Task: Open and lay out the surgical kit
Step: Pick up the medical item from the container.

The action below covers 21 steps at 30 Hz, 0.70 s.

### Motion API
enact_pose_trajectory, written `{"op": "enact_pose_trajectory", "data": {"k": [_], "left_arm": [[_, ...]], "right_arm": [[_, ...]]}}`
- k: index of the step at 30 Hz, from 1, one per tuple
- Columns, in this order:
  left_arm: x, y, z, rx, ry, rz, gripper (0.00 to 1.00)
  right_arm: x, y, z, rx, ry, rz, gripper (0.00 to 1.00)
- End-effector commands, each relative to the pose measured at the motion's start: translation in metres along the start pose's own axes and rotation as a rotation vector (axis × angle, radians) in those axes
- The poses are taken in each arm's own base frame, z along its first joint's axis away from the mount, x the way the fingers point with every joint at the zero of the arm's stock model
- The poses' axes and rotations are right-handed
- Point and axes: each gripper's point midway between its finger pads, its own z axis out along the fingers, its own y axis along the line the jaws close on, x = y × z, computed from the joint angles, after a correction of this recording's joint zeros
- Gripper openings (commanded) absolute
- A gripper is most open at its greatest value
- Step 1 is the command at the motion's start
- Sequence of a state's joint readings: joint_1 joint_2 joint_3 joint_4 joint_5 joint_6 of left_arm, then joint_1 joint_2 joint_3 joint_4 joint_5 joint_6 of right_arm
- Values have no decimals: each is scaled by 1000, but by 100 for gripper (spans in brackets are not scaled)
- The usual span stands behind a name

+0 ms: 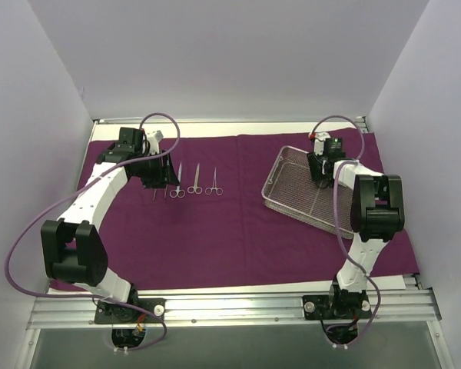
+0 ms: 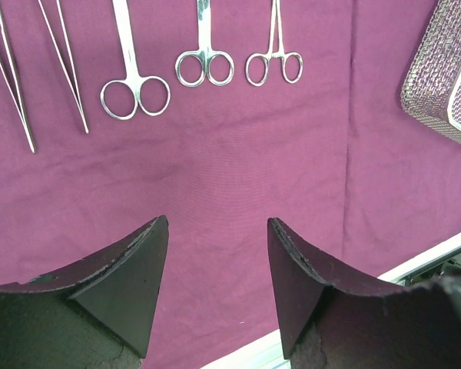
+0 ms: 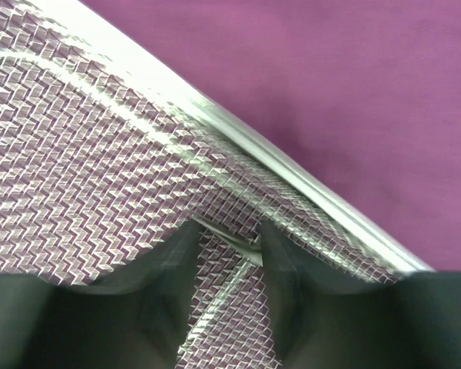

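In the rectangular silver wire-mesh tray [image 3: 77,138], the right gripper [image 3: 229,238] straddles a slim silver instrument [image 3: 242,244], hold unclear; centre it before closing. The left gripper [image 2: 217,231] gapes empty.

Robot lab booth, white walls [image 1: 215,54], aluminium rail [image 1: 238,307]

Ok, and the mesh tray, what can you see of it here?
The wire-mesh tray is a rectangular silver basket with low mesh walls and a solid rim, sitting flat and skewed on the purple cloth, right of centre. The right gripper reaches down inside it, close to one wall; a slim silver piece lies between its fingers, too blurred to tell whether it is gripped.
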<state>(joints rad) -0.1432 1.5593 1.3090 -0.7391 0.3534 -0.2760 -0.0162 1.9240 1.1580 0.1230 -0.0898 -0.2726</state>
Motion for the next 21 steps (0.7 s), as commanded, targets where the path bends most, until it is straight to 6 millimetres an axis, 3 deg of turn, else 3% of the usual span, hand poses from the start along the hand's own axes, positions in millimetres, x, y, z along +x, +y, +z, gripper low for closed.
{"op": "enact_pose_trajectory", "data": {"k": [1, 4, 6, 7, 11, 12, 18, 21], "left_arm": [[-16, -14, -13, 46, -69, 49, 63], [-17, -15, -15, 49, -69, 50, 63], [-20, -17, -16, 51, -73, 57, 63], [-21, -16, -15, 50, -72, 56, 63], [-27, -18, -15, 50, -72, 60, 63], [-31, -18, -17, 49, -80, 65, 63], [-33, -23, -11, 74, -43, 46, 63], [-35, -39, -8, 160, -30, 39, 63]], "right_arm": [[84, 54, -14, -212, 267, 12, 29], [81, 54, -25, -211, 269, 34, 16], [76, 54, -37, -209, 247, 45, 14], [71, 43, -48, -187, 227, 88, 11], [67, 33, -69, -123, 207, 137, 7], [65, 30, -71, -99, 200, 148, 1], [48, 27, -77, -47, 219, 280, 0], [27, 22, -86, -1, 178, 387, 0]]}}
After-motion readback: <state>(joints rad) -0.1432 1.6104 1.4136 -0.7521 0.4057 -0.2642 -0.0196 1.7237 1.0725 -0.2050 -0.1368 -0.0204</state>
